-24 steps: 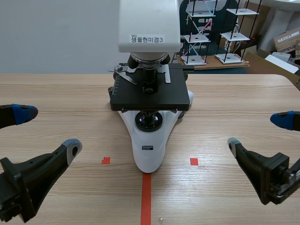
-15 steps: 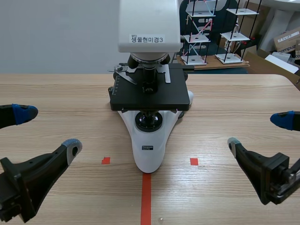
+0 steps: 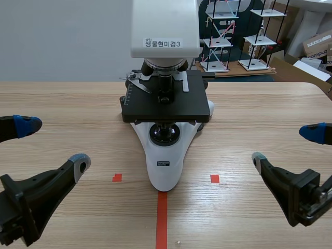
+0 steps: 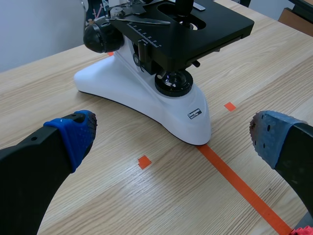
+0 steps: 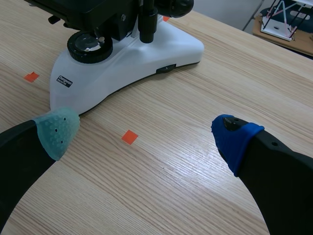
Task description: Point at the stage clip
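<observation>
Table: One pale wooden table (image 3: 62, 104) ran across my scene view and carried everything else.
Microscope: One microscope (image 3: 165, 155) stood at the table's middle. Its white base sat on the far end of the single orange-red tape line, and its white head bore a printed label.
Grippers: Two. The left gripper (image 3: 53, 143) hung low at the near left with its fingers spread wide, holding nothing. The right gripper (image 3: 286, 146) mirrored it at the near right, also spread and holding nothing.
Stage: One black stage (image 3: 166, 110) sat level above the base.
Stage clips: I counted two silver stage clips (image 3: 138, 82), lying on the stage's far part, one on each side of the objective. They were well apart from both grippers and touched by neither. In my left wrist view they lay ahead of the spread fingers, beyond the base.
Tape squares: Two small orange-red squares flanked the base's near end, one on each side.
Change: Nothing differed from the earlier frames; both arms kept their places.
</observation>
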Robot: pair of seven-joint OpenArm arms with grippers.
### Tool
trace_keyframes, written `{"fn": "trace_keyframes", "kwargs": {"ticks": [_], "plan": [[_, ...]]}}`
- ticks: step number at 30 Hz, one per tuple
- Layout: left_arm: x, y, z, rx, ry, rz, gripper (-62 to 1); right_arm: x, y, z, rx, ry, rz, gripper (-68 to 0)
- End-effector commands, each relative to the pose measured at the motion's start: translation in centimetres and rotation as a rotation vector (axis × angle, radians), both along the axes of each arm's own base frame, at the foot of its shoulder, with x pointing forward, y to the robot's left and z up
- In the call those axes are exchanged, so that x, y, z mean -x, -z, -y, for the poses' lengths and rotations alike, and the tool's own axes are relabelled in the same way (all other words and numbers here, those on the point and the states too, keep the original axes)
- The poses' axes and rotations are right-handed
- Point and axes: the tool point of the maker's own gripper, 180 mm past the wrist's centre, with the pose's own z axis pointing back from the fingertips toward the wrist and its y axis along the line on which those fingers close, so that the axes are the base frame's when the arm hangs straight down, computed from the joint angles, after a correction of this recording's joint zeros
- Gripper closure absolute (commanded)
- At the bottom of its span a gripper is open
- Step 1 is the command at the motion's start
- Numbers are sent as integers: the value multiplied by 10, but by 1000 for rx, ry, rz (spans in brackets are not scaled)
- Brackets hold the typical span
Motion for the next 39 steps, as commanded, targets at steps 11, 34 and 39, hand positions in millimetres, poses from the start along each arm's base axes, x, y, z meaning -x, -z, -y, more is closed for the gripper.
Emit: {"fn": "trace_keyframes", "kwargs": {"ticks": [11,34,39], "plan": [[-4,-5,2,4,1,10,-623,-2,-8,-1,-4,-9,26,-595],[-50,7,0,-88,92,55,-38,-2,-8,-1,-4,-10,26,-595],[-73,4,-9,-60,76,87,-41,-2,-8,-1,-4,-10,25,-595]]}}
